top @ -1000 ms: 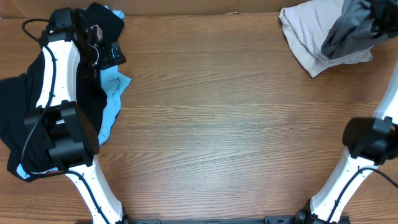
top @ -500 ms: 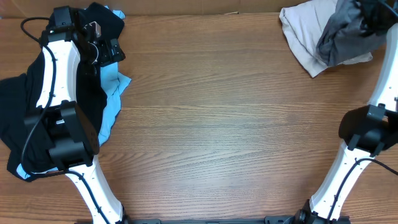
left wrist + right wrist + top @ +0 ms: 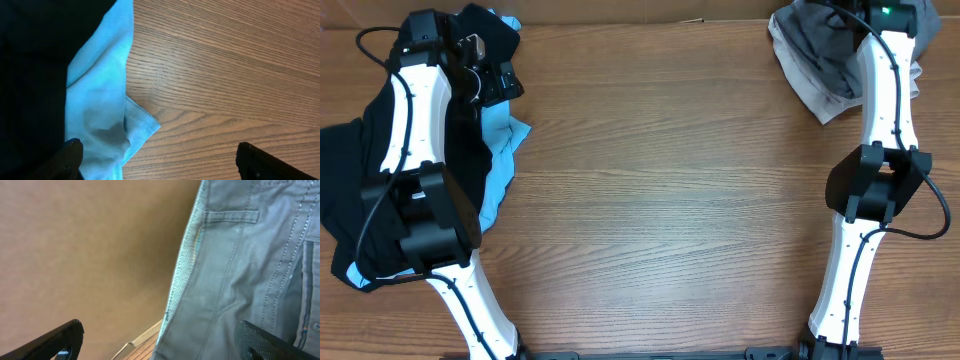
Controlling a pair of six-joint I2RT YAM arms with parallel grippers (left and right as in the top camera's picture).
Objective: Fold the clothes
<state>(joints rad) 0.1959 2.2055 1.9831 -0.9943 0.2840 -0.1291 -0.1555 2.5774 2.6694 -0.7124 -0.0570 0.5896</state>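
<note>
Grey shorts (image 3: 817, 45) heaped on beige piece (image 3: 823, 106) at table's (image 3: 670, 200) far right corner; right gripper (image 3: 160, 330) above them, fingers spread, empty. Left gripper (image 3: 159, 155) spread wide over light-blue piece (image 3: 100, 100) beside black piece (image 3: 340, 200) at left edge.

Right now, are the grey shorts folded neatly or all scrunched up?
Scrunched up, not folded. From overhead the grey shorts lie in a wrinkly heap on the beige piece, with no neat, flat edges.

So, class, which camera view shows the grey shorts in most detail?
The right wrist view: the grey shorts are close up, stitching and belt loop clear. Overhead shows them small, bunched on a beige garment, partly behind the right arm. The left wrist view shows none.
</note>
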